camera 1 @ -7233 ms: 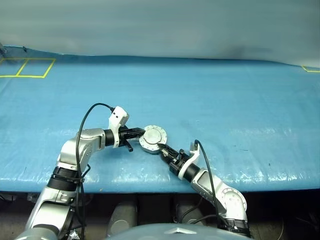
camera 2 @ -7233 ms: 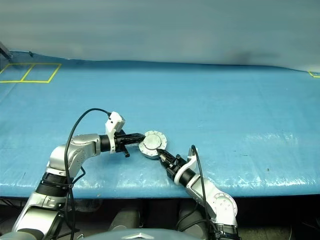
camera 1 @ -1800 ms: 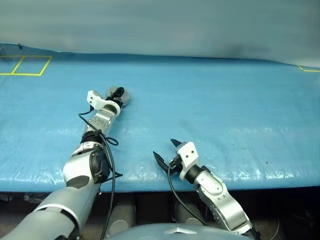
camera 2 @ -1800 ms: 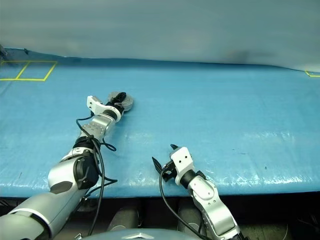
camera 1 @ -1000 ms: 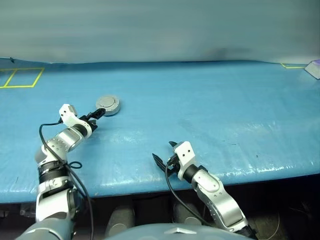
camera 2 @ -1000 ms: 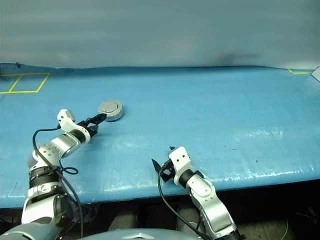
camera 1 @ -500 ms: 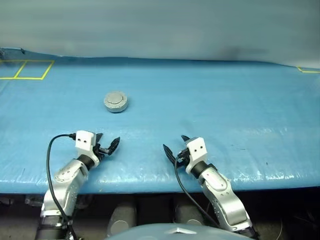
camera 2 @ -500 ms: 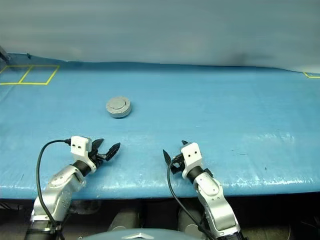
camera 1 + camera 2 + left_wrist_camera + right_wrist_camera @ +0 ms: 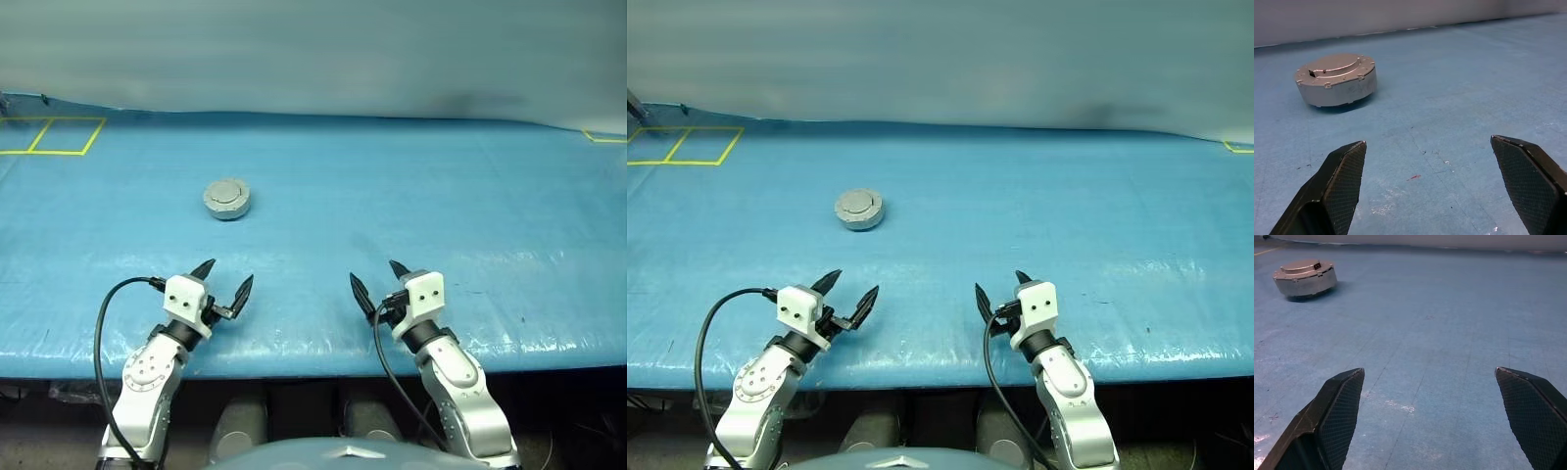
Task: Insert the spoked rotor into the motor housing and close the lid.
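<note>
Both grippers, left (image 9: 223, 278) and right (image 9: 375, 277), now sit pulled back near us, jaws wide and empty, while motor housing (image 9: 226, 199) rests lid-shut well ahead on the blue mat (image 9: 470, 206), so we read the task as done.

closed motor housing (image 9: 1335, 81) on blue table (image 9: 1459, 98), beyond wide-spread left pincer (image 9: 1437, 183)

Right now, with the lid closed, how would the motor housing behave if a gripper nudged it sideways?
The motor housing looks like solid grey metal, so probably heavy for its size and rigid. Squat and lying flat on the blue table cover, it should slide rather than tip or roll. Its smooth side wall may be slippery to pinch.
</note>
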Robot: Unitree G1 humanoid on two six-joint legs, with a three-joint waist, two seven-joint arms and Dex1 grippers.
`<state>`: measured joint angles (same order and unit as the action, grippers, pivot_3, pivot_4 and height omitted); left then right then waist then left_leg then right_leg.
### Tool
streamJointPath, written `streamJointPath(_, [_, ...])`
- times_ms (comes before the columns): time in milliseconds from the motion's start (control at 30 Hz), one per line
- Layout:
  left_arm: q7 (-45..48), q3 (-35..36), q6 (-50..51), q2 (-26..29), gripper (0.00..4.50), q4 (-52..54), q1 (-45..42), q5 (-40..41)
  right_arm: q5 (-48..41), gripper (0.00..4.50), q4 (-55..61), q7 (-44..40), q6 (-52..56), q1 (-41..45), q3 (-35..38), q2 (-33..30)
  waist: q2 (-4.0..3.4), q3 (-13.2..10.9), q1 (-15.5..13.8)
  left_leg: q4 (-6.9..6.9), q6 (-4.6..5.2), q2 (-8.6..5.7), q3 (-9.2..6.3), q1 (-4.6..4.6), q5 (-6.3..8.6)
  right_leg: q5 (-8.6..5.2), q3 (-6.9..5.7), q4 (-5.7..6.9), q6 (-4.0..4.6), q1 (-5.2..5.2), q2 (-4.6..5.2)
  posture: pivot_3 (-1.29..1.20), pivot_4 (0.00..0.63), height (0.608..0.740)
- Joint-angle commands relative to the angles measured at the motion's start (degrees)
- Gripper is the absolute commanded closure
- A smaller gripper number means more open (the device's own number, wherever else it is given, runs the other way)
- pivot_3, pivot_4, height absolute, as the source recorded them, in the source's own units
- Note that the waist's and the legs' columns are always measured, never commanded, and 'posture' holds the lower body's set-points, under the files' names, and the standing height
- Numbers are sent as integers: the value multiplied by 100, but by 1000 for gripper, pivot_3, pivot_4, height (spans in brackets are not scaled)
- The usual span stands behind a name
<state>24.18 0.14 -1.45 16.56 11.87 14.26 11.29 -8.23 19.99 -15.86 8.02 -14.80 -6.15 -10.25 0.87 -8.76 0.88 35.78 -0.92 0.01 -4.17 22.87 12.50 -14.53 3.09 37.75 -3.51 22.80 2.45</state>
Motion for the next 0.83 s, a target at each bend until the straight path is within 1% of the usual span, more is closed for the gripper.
streamJointPath(33, [96,-60,-147,132,36,322,26,-152,-108,0,190,-158,10,106,-20,-47,0,0,4,0,0,0,0,0,0,0,-1,0,0,0,0,0,150,740])
streamJointPath(267, [-3,6,-187,-47,36,313,81,-68,-98,0,184,-263,110,169,-62,-98,0,-1,5,2,2,0,-1,1,1,0,-2,0,-1,-2,0,0,150,740])
streamJointPath(833, [141,141,-212,-7,36,110,-56,-51,-72,0,101,-299,169,217,-56,-83,0,-2,10,7,2,-1,-4,0,1,0,-6,1,-1,-5,-1,0,150,740])
